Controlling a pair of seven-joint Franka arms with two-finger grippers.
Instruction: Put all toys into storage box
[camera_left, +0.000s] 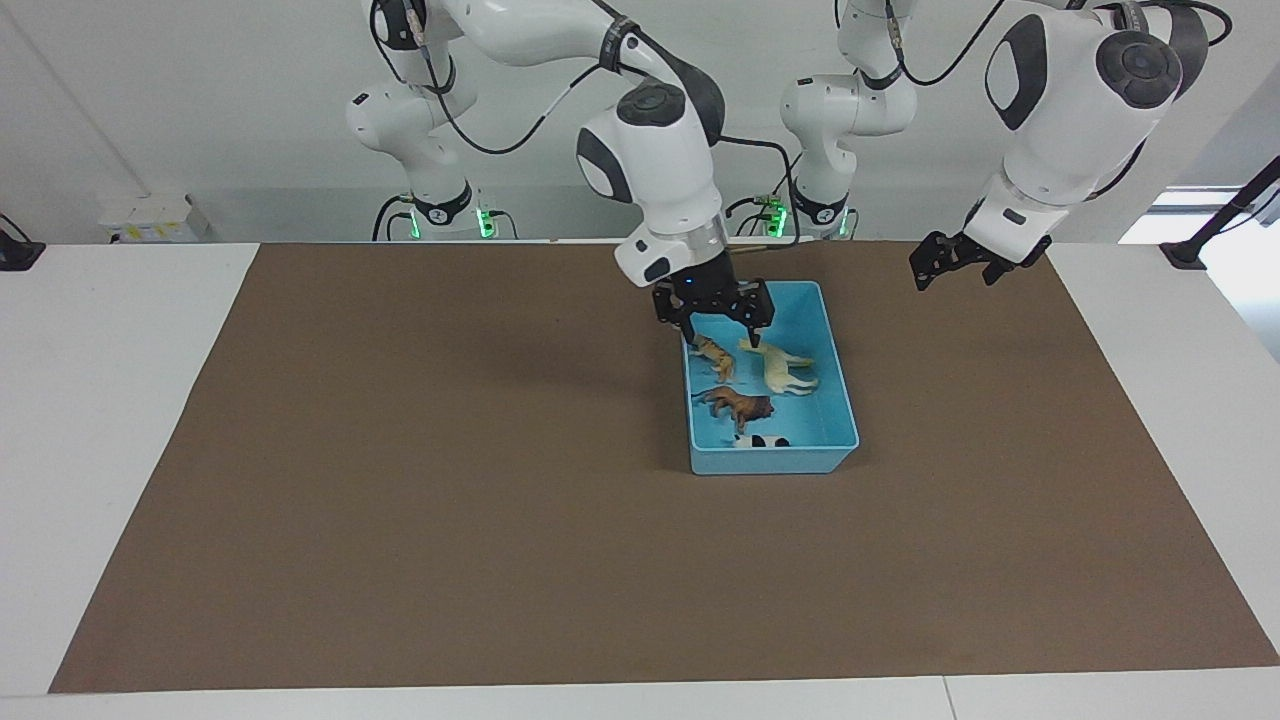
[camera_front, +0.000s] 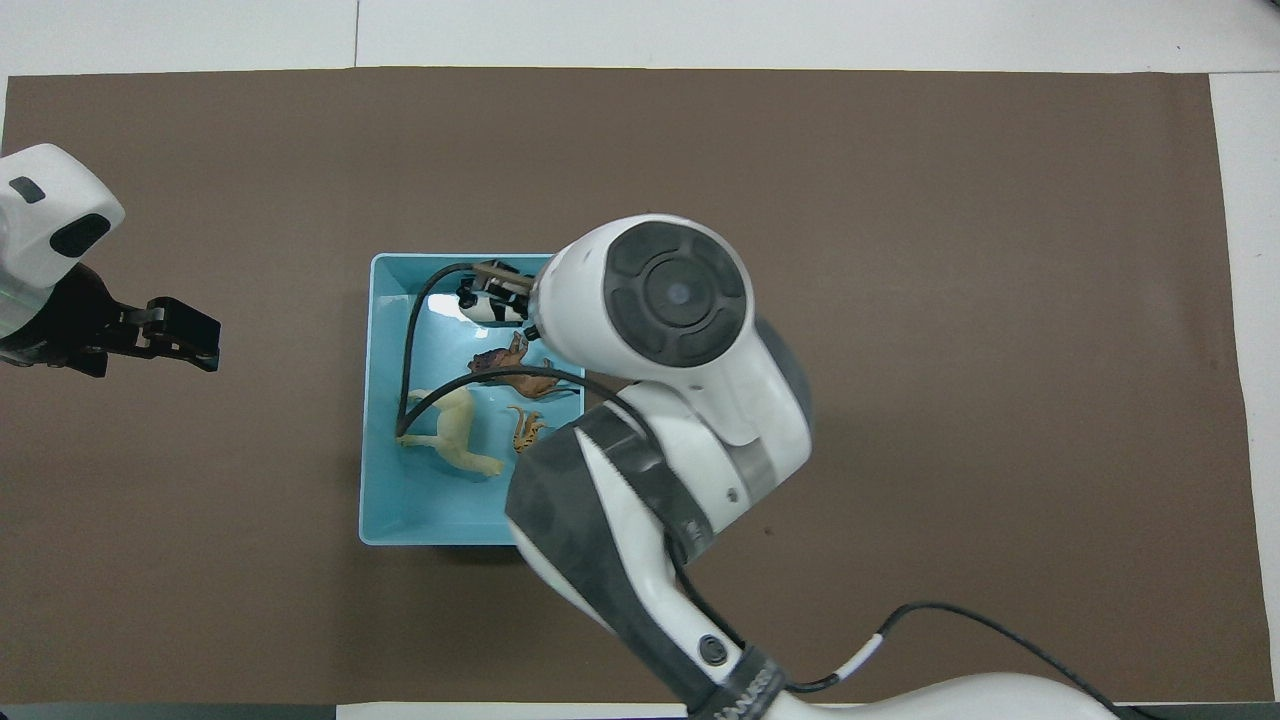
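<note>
Table (camera_left: 130, 400): white, overlaid by a brown mat (camera_left: 450, 500) that carries everything else.

Right arm (camera_left: 650, 150): reaches in from its base to the box; in the overhead view its bulk (camera_front: 680, 340) hides the box's wall toward the right arm's end of the table.

Left arm (camera_left: 1070, 110): waits raised, over the mat at its own end of the table.

Box (camera_left: 840, 400): light blue tub with low walls, near mid-table, on the left arm's half. Holds all four toys.

Right gripper (camera_left: 722, 340): over the box's end nearer the robots, fingers spread, gripping nothing; seen best in the facing view, since the arm partly covers it from overhead.

Left gripper (camera_left: 945, 265): over bare mat, well apart from the box; jaws parted, empty. Overhead shows it side-on (camera_front: 185, 330).

Horse (camera_left: 780, 367): cream-white, on its side in the box, nearest the left arm's end.

Lion (camera_left: 738, 403): brown, mid-box, beside the horse.

Tiger (camera_left: 714, 355): orange, striped, just below the right gripper, beside the horse; overhead shows it lying flat (camera_front: 524, 428).

Panda (camera_left: 760, 440): at the box's end farthest from the robots; half hidden by the wall in the facing view, clearer overhead (camera_front: 485, 303).
</note>
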